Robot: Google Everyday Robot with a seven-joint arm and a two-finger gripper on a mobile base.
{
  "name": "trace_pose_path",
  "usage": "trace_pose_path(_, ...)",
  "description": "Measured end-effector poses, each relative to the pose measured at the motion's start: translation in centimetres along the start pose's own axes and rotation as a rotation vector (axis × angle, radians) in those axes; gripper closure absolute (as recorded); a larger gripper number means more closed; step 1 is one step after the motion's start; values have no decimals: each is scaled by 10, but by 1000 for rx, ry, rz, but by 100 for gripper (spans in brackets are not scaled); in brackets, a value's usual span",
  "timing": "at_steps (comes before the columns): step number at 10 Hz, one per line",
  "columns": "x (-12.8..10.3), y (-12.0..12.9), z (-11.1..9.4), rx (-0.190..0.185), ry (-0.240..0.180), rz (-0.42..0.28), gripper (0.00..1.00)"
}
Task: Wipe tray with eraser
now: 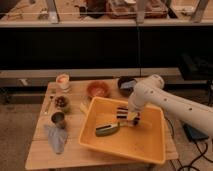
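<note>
Hand [131, 118] was low inside the tray [150, 147], beside the eraser [121, 113]; whether it gripped, I cannot tell.

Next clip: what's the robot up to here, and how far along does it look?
A white one-armed robot is reaching into the yellow-orange tray on a wooden table. Its pincer is down inside the tray by the eraser, with a green-and-black stick lying on the tray floor just beside it. Small bowls, cups and a blue cloth sit on the table outside the tray. It looks like mid-wipe, though whether the eraser is gripped, I cannot tell.
</note>
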Motion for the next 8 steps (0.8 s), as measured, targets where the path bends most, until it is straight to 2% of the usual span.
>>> trace_pose_path(2, -47, 14, 4, 2, -37, -51, 89)
trace_pose_path(4, -78, 36, 7, -4, -81, -82, 89)
trace_pose_path(6, -86, 67, 6, -19, -105, -94, 89)
trace_pose_path(8, -76, 100, 1, -39, -113, -95, 89)
